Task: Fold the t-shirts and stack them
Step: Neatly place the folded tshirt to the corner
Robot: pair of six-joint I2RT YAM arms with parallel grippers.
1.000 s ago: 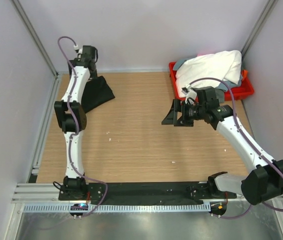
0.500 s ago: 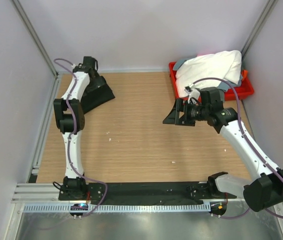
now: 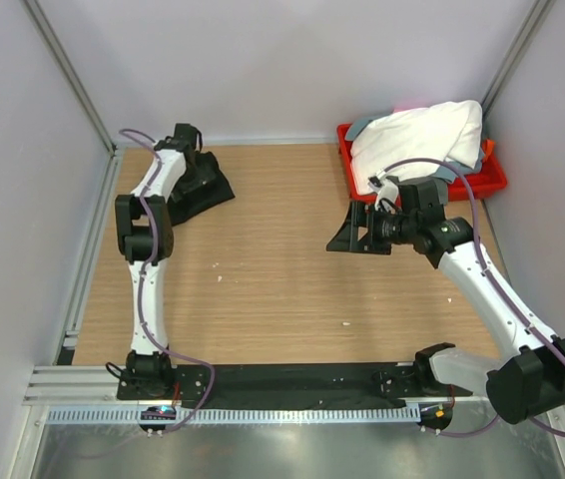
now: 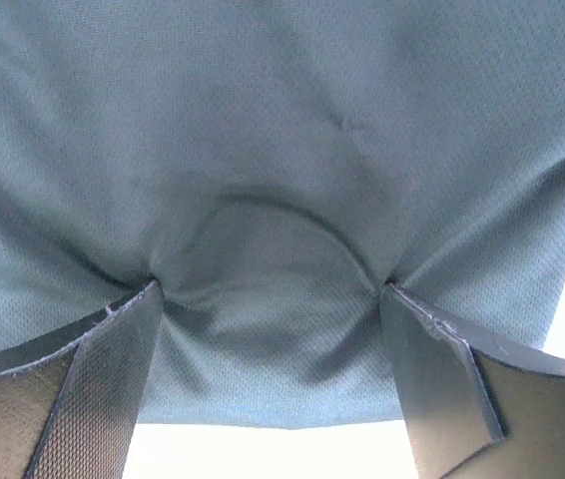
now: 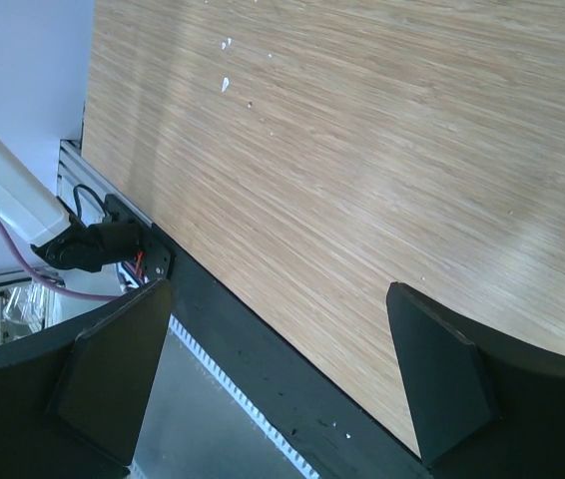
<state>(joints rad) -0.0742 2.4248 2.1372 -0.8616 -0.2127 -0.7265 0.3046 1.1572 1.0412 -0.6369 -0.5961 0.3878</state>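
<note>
The black t-shirt (image 3: 211, 190) lies folded at the table's far left corner. My left gripper (image 3: 193, 165) is down on it. In the left wrist view the dark fabric (image 4: 282, 120) fills the frame, and the gripper (image 4: 268, 299) stands open with both fingers pressed into the cloth, which bulges between them. The white t-shirt (image 3: 417, 135) is heaped on the red tray (image 3: 492, 182), with grey t-shirt fabric (image 3: 362, 125) showing under it. My right gripper (image 3: 347, 232) hovers open and empty over the bare table right of centre; it also shows in the right wrist view (image 5: 278, 379).
Walls enclose the table at the back and both sides. A black strip and a metal rail (image 3: 263, 384) run along the near edge by the arm bases. Small white specks (image 3: 346, 323) lie on the wood.
My left gripper has moved from the back wall forward and down onto the black t-shirt. The right gripper has shifted only slightly.
</note>
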